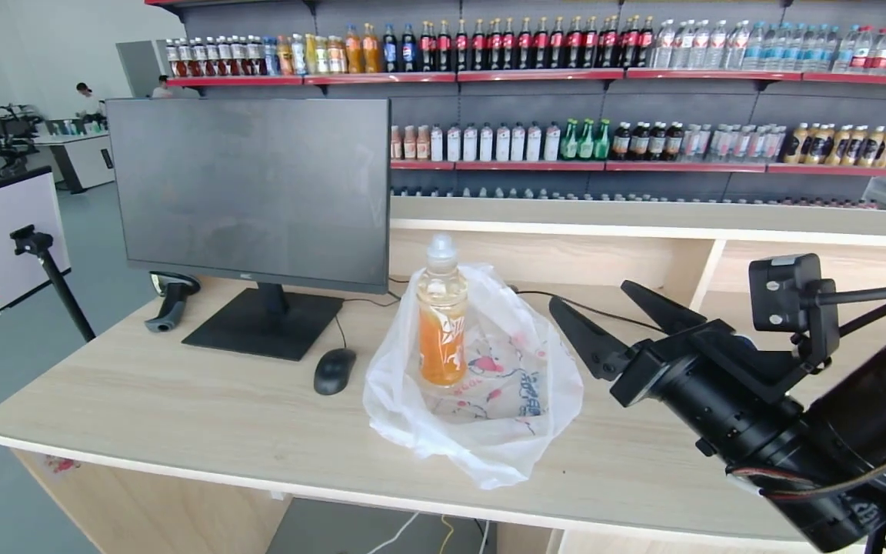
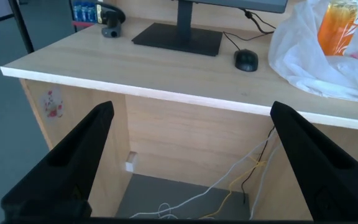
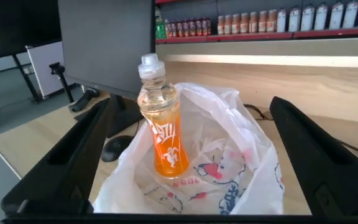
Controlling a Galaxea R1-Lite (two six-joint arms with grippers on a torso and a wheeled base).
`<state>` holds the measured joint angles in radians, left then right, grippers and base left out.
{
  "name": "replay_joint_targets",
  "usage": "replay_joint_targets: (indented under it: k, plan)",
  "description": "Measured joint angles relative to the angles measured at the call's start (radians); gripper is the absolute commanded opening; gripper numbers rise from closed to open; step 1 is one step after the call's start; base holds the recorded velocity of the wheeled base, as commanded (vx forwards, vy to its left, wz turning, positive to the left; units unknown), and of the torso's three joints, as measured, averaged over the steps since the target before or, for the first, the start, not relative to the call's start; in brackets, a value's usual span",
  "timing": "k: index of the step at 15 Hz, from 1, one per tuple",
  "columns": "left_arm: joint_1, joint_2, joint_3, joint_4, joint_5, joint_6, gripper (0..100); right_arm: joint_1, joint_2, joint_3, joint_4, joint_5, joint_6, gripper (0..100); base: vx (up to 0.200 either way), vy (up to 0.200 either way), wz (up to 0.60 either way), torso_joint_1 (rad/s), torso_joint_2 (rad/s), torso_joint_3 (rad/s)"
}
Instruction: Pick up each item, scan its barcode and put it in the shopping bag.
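On the counter [image 1: 181, 415], the bottle [image 1: 441, 331] is stood upright inside the shopping bag [image 1: 520, 431]. The left end effector [image 2: 191, 112] and right end effector [image 1: 593, 296] are held apart, empty. Its bagging is judged done.

Thin translucent plastic shopping bag [image 1: 481, 400] on matt pale wood counter [image 1: 204, 415].

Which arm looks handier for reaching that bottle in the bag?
Probably right: the right gripper, open, is over the counter beside the bag, facing the bottle. The left gripper hangs short of the counter.
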<state>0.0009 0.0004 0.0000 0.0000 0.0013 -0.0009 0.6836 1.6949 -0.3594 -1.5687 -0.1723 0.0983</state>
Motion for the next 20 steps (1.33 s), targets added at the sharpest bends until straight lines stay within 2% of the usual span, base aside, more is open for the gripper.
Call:
replay_joint_targets:
  k: [2, 6, 20]
  plan:
    - [0.0, 0.0, 0.0, 0.0, 0.0, 0.0, 100, -0.011, -0.005, 0.006, -0.001, 0.001, -0.001, 100, 0.0, 0.0, -0.6, 0.0, 0.0, 0.002]
    - [0.0, 0.0, 0.0, 0.0, 0.0, 0.001, 100, -0.015, -0.007, 0.009, -0.001, 0.001, -0.017, 100, 0.0, 0.0, 0.0, 0.0, 0.0, 0.0]
    - [0.001, 0.0, 0.0, 0.0, 0.0, -0.002, 100, -0.017, 0.024, 0.005, -0.001, 0.001, -0.021, 100, 0.0, -0.2, 0.0, 0.001, 0.0, 0.002]
